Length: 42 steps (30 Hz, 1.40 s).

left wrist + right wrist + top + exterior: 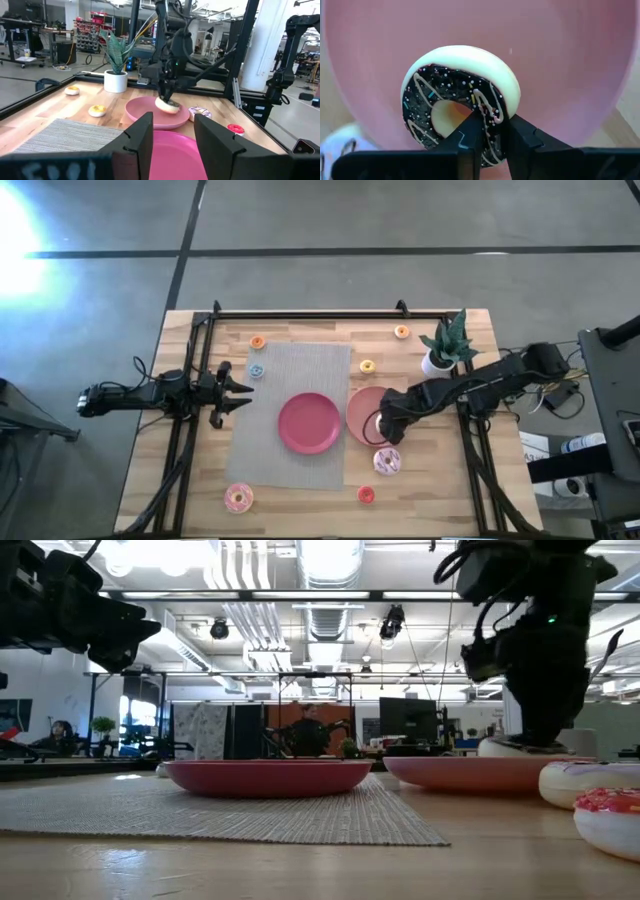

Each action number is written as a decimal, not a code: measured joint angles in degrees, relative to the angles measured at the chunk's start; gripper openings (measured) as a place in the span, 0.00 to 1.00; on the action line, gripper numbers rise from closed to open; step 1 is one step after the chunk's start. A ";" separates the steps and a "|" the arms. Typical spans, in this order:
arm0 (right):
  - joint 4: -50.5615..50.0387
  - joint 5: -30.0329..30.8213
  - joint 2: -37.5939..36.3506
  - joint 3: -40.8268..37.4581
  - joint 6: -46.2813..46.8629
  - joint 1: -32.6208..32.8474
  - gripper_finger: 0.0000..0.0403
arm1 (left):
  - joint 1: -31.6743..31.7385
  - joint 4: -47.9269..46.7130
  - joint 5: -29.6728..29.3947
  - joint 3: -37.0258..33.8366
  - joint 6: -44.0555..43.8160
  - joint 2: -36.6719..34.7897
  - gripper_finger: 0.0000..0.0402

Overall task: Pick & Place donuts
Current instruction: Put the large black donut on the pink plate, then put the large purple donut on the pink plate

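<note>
Right wrist view, nearest: right pincer (490,131) is pinched on the chocolate donut (462,97), one finger through the hole, the other outside the ring wall, at the lower centre of the frame. The donut hangs tilted on edge over the pink plate (570,60) that fills the frame behind it. Dark frosting, white drizzle, cream underside.

Judgement: light, rigid toy ring; the glossy frosting is probably slick, so a hold across the ring wall through the hole looks safest. It should not deform, and a short drop should not hurt it.

High view: this plate sits right of centre, partly overlapped by the arm. A pink-frosted donut (387,461) lies just below it and a red mini donut (366,495) lower still. Another pink donut (238,498) is at lower left.

Farther: the left pincer (170,140) waits at the left of the mat (290,415) with its fingers spread apart and nothing between them. A yellow mini donut (367,366) and potted plant (445,345) lie toward the upper right.
</note>
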 joint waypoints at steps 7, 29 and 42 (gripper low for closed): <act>1.96 -2.61 0.25 0.00 2.07 0.30 0.32 | 0.00 0.02 0.02 0.00 -0.02 0.03 0.29; -6.70 2.52 -13.02 1.33 -11.25 6.62 0.63 | -0.02 -0.01 0.00 0.00 0.00 0.07 0.29; -5.95 1.42 -17.05 1.33 5.57 7.17 0.61 | 0.02 1.46 -7.68 0.00 3.74 0.23 0.29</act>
